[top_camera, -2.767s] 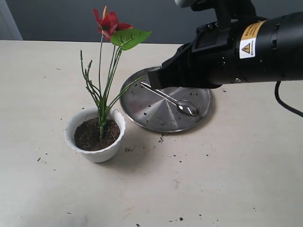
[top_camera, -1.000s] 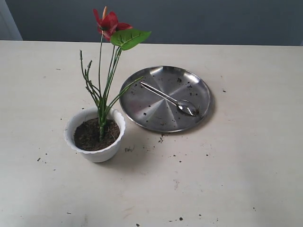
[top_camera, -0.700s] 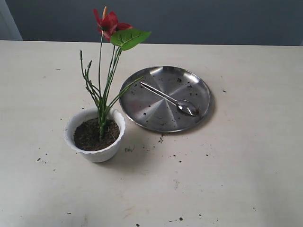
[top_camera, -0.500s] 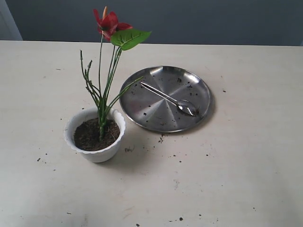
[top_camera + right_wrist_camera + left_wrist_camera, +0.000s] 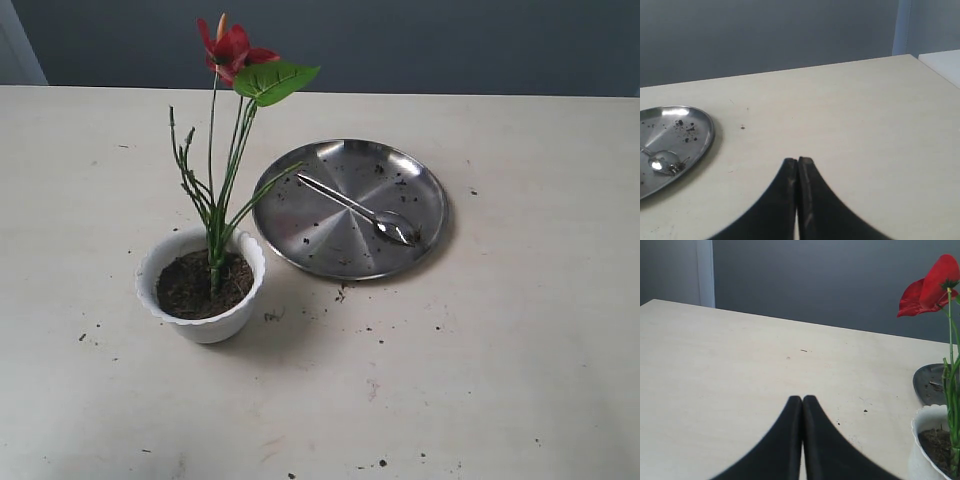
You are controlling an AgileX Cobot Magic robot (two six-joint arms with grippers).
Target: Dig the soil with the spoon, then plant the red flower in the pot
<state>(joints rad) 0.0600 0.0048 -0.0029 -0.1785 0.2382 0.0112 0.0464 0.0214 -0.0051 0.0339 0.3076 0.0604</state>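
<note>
The red flower [image 5: 233, 47] stands upright on long green stems in the white scalloped pot [image 5: 200, 323], rooted in dark soil [image 5: 190, 285]. Its bloom [image 5: 930, 287] and the pot's rim [image 5: 920, 432] also show in the left wrist view. The steel spoon [image 5: 360, 209] lies loose on the round steel plate [image 5: 400, 170], bowl end towards the plate's right side; the spoon [image 5: 660, 161] is seen again in the right wrist view. Neither arm appears in the exterior view. My left gripper [image 5: 802, 399] is shut on nothing, away from the pot. My right gripper [image 5: 798, 161] is shut and empty, apart from the plate.
The pale wooden table [image 5: 520, 330] carries scattered soil crumbs around the plate and pot [image 5: 340, 295]. A dark grey wall runs behind the table's far edge. A white surface [image 5: 945, 62] adjoins the table's corner in the right wrist view.
The right arm, which hung over the plate beside the spoon 2.8 s ago, has withdrawn out of the exterior view. Over the last second nothing has moved.
</note>
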